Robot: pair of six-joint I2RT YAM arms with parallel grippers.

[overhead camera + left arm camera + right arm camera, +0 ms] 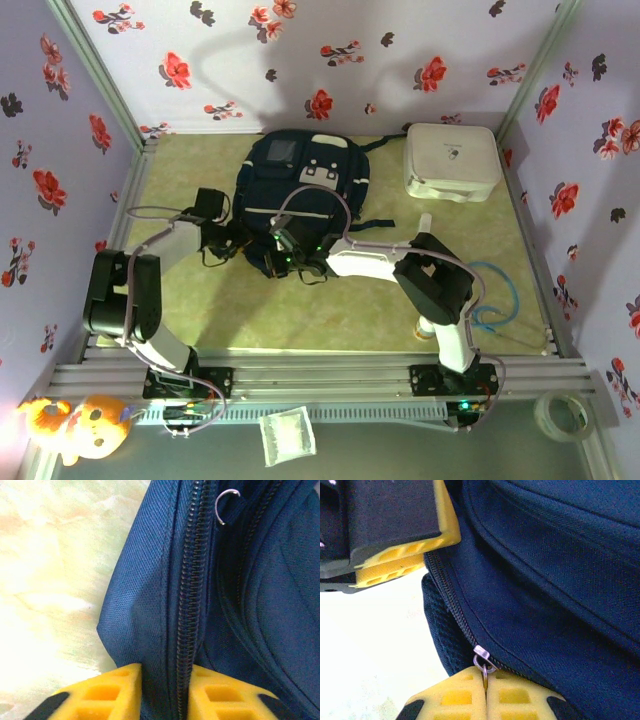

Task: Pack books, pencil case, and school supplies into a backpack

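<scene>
Now we pinch the pull [481, 657] in the right gripper [485, 685]; the zipper [447, 597] runs toward the left gripper [166, 672] clamping the backpack [145, 595].

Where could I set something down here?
Bare table between the arm bases, nearer than the backpack; also the far-left corner beside it. Crowded at its near edge, where the left gripper and right gripper pinch the zip.

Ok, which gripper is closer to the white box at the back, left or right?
Right. The right gripper holds the backpack's zipper pull at its near edge, left of the white box; the left gripper pinches that edge too, farther left.
</scene>
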